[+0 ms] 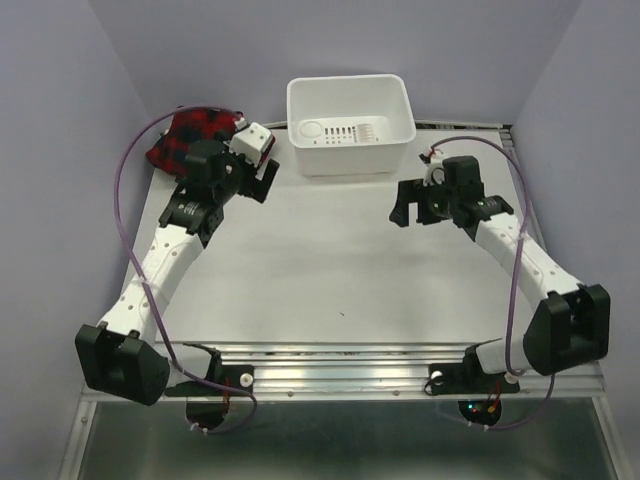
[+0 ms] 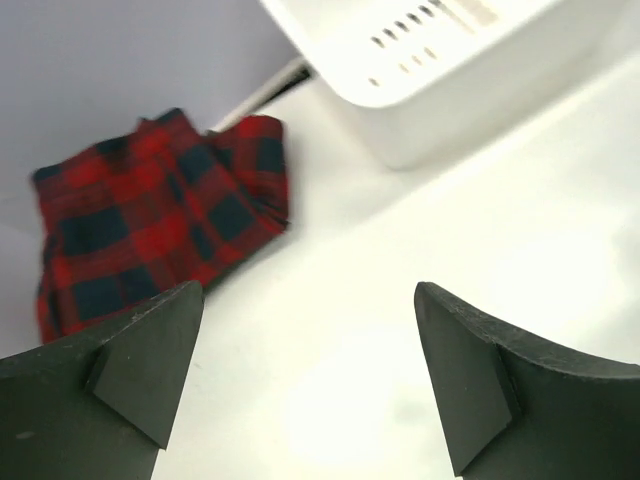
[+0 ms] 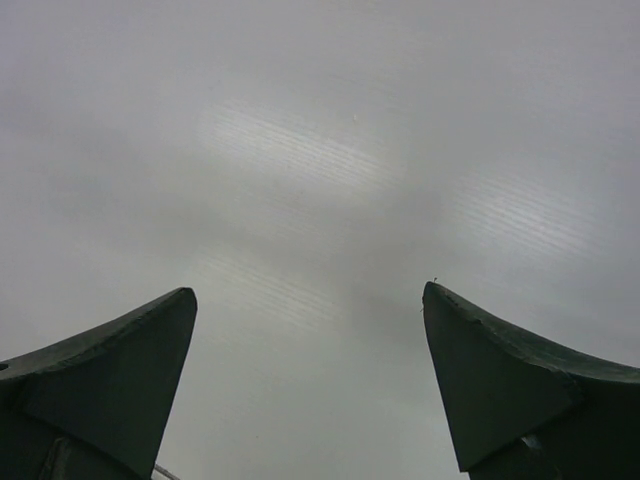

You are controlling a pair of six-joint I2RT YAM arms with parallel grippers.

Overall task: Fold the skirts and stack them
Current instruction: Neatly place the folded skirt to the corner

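The red-and-navy plaid skirt [image 1: 190,132] lies folded at the table's far left corner; it also shows in the left wrist view [image 2: 160,215]. My left gripper [image 1: 262,183] is open and empty, just right of the skirt and apart from it; its fingers [image 2: 140,350] frame bare table. My right gripper [image 1: 408,208] is open and empty over the right side of the table; its fingers [image 3: 110,380] frame only bare table surface. The dark charcoal grey skirt is out of view.
A white plastic tub [image 1: 350,125] stands at the back centre, between the two grippers; its wall shows in the left wrist view [image 2: 450,70]. Purple walls close in the left, right and back. Purple cables loop off both arms.
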